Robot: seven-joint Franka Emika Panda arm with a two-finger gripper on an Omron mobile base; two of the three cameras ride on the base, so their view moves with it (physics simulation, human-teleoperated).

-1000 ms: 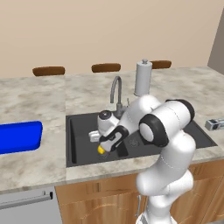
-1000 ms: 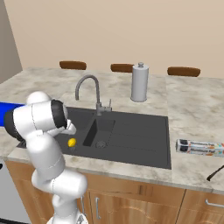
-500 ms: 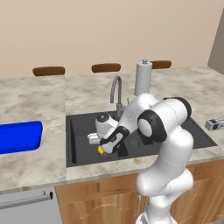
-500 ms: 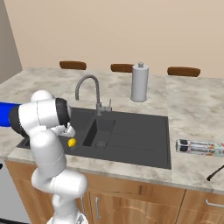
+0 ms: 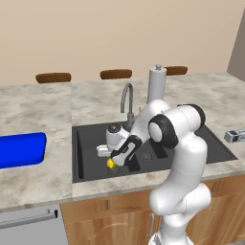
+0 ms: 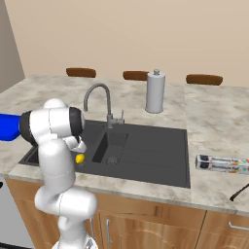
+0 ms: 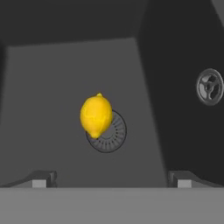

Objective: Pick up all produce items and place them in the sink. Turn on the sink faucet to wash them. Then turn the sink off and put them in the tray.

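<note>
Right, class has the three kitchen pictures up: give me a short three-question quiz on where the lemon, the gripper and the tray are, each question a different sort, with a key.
1. True or false: the lemon lies in the blue tray.
2. Multiple choice: the gripper is (A) shut on the lemon, (B) open, hanging over the lemon, (C) on the faucet lever.
3. Fill in: the lemon rests on the floor of the black sink, partly over a round ____.

Key
1. False: it is in the sink; the tray sits on the counter to the side.
2. B: in the hand view both fingertips stand wide apart, with the lemon beyond them, untouched.
3. Drain.
</note>
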